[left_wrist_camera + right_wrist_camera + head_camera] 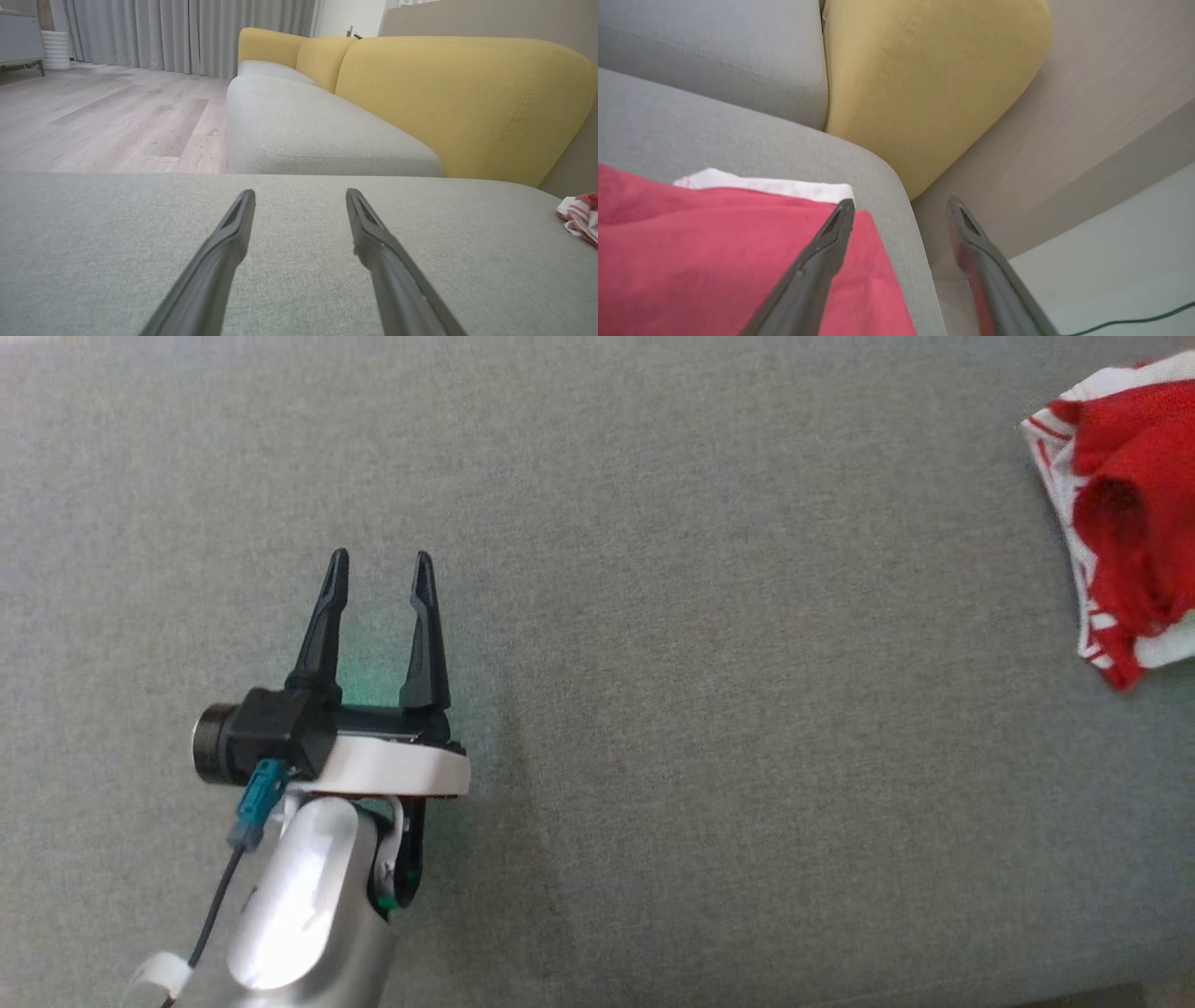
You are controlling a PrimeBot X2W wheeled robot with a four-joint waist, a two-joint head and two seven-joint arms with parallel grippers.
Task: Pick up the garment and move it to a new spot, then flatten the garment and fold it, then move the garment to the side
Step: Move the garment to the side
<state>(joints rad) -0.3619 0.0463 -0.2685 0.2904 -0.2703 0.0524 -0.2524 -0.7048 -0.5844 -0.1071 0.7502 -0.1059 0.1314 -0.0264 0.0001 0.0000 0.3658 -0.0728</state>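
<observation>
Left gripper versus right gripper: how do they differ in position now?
The left gripper is over bare grey seat cushion, far from the red-and-white garment. The right gripper is at the garment, one finger over red fabric, the other past the cushion's corner. Both are open and empty.

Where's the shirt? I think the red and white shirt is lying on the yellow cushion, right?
Not quite. The red and white shirt is lying on the gray cushion, not the yellow cushion, which stands behind as a backrest. The left wrist view shows it.
</observation>
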